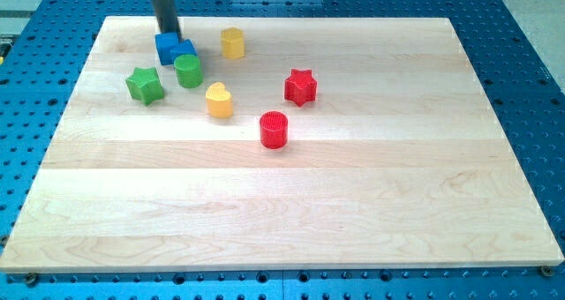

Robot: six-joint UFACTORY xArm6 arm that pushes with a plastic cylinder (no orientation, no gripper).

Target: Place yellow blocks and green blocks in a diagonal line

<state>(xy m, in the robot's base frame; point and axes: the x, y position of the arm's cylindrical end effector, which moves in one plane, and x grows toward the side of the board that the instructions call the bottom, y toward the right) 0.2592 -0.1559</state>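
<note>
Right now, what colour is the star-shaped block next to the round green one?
Green too. The green star block shows clearly in the camera view, left of the green cylinder.

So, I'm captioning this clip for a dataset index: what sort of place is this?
Probably a robotics lab bench. A wooden board lies on a blue perforated table, small coloured blocks like the green star sit on it, and my tip rests by the blue block.

My tip (pixel 169 33) stands upright near the view's top left.
</note>
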